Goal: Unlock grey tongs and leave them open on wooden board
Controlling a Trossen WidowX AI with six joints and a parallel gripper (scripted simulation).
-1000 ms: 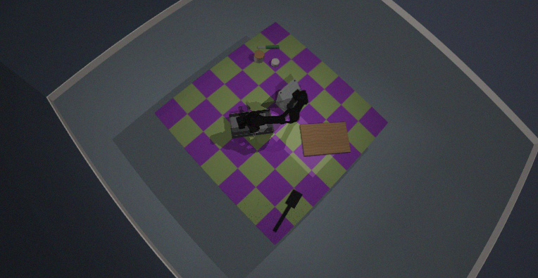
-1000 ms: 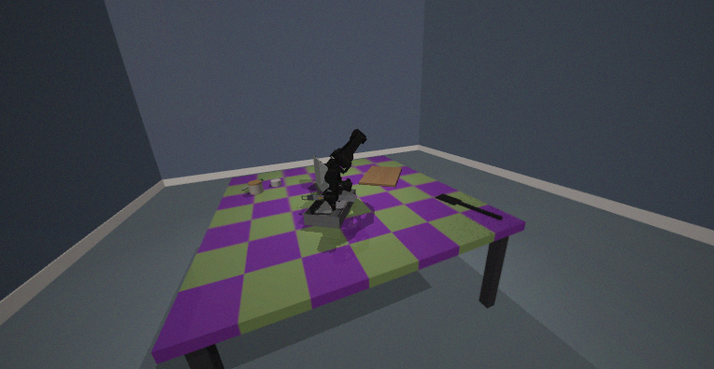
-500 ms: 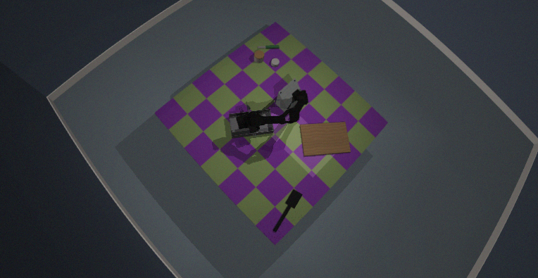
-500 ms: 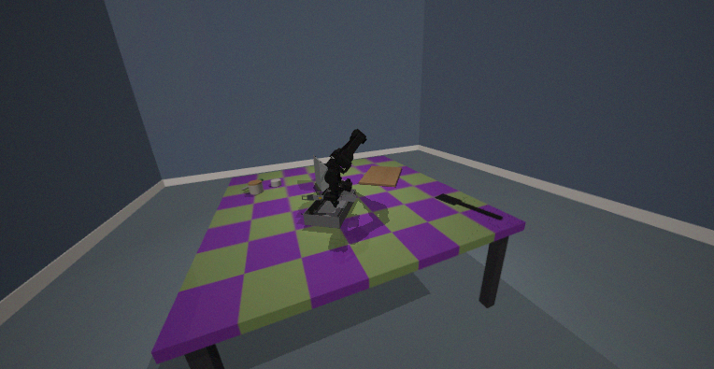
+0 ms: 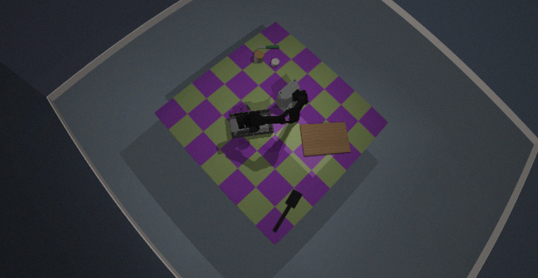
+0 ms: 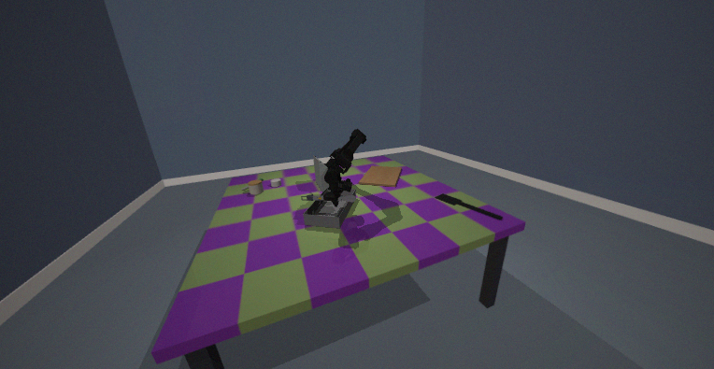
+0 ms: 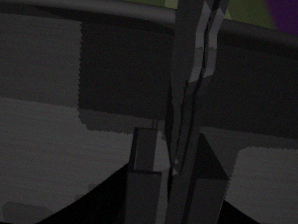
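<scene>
The roasting tin is a dark grey box under the arm. The dark grey tongs run over its rim in the wrist view, their arms pressed close together and leaning slightly. A small grey piece past the tin's left side looks like one tongs end. My gripper points down at the tin and is shut on the tongs. Whether they are lifted or still locked cannot be told. The wooden board lies flat beyond the tin.
A pale upright panel stands close beside the arm. A black spatula lies near a table corner. A pot with an orange top, a small white round object and a green-handled tool are grouped together.
</scene>
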